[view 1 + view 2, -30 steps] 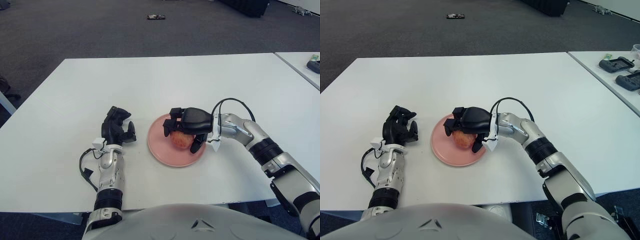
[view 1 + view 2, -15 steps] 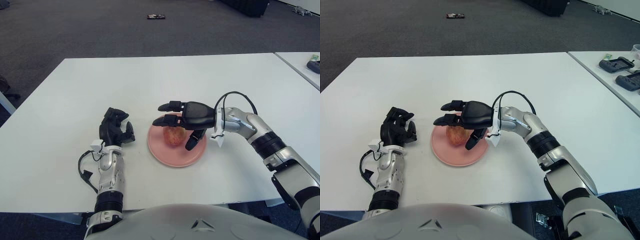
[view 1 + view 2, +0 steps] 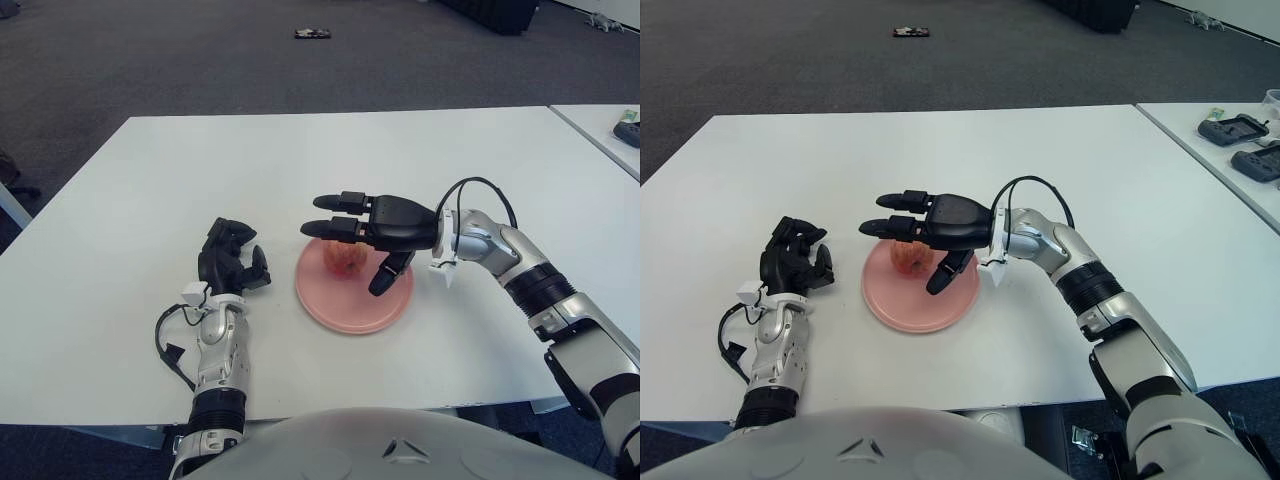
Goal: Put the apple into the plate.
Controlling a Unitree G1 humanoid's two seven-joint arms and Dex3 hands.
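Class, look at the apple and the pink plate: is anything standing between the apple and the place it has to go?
Nothing visible does. The apple already sits on the plate. The right hand hovers open just above it, holding nothing. The left hand rests on the table beside the plate.

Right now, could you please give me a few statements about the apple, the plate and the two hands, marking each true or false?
1. The apple lies on the pink plate. True.
2. The right hand grips the apple. False: its fingers are spread above it, holding nothing.
3. The left hand rests on the plate. False: it sits on the table, left of the plate.
4. The plate holds one apple only. True.
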